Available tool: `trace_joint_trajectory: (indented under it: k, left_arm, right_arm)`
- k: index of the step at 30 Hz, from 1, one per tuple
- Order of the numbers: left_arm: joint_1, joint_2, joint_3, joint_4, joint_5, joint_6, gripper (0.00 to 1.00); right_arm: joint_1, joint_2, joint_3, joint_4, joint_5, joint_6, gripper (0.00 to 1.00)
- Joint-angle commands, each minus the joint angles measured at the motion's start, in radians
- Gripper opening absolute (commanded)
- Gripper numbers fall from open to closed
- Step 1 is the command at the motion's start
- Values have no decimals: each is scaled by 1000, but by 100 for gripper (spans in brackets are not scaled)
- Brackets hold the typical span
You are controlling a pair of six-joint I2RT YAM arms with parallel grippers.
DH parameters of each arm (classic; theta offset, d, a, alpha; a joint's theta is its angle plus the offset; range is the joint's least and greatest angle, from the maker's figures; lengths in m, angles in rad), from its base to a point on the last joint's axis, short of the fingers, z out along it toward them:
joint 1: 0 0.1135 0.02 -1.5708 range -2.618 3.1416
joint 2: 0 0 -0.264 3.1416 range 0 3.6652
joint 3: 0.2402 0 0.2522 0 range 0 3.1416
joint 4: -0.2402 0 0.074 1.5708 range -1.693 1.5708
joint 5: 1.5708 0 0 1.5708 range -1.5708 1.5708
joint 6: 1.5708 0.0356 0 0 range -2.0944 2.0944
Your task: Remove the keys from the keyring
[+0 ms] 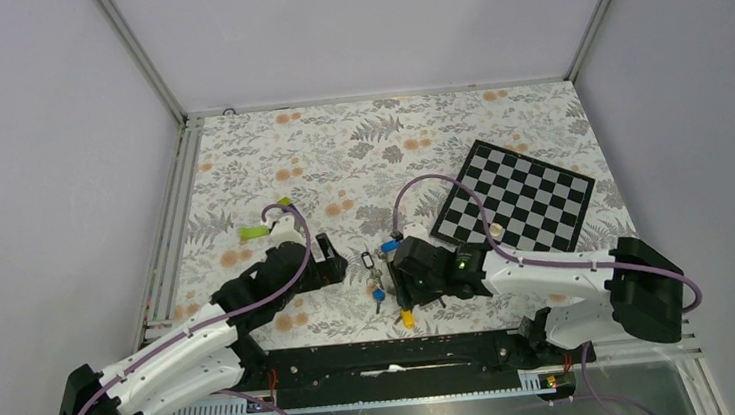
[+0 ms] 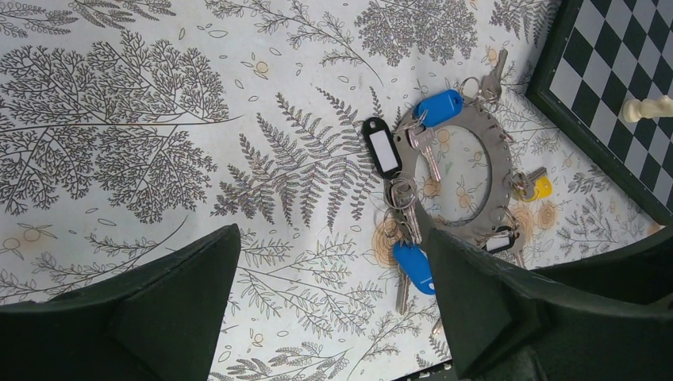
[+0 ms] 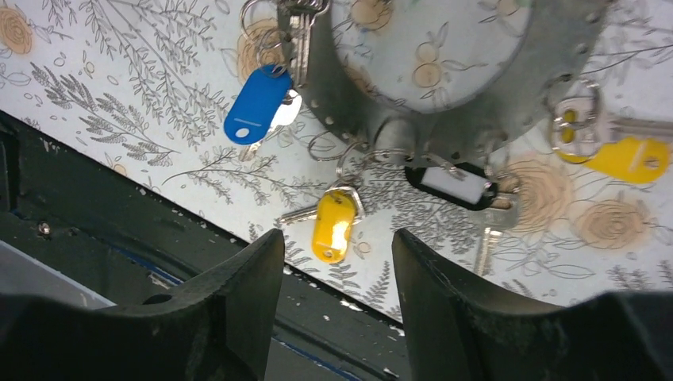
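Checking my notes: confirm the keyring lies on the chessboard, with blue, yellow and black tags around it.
Not quite. The keyring lies on the flowered cloth beside the chessboard, not on it, as the left wrist view shows. A blue tag, a yellow tag and a black tag do sit around it.

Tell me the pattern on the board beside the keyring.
The board: black and white checks, clearest in top external view.

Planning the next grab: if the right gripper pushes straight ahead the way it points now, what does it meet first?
Most likely the yellow-tagged key, lying just ahead of the right gripper, in line with its open jaws. The keyring lies beyond it. How high the gripper hovers is unclear.
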Motion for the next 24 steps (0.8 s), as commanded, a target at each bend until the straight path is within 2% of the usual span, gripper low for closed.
trace_joint_trajectory:
  k: [1, 13, 24]
  left_arm:
    - [5, 17, 2, 43, 16, -4, 95]
    - [5, 1, -10, 43, 21, -17, 95]
    - [5, -7, -8, 32, 17, -15, 95]
  right_arm:
    - [57, 58, 62, 9, 7, 91, 59]
    - [88, 229, 118, -28, 141, 78, 56]
    - [88, 285, 137, 7, 147, 56, 35]
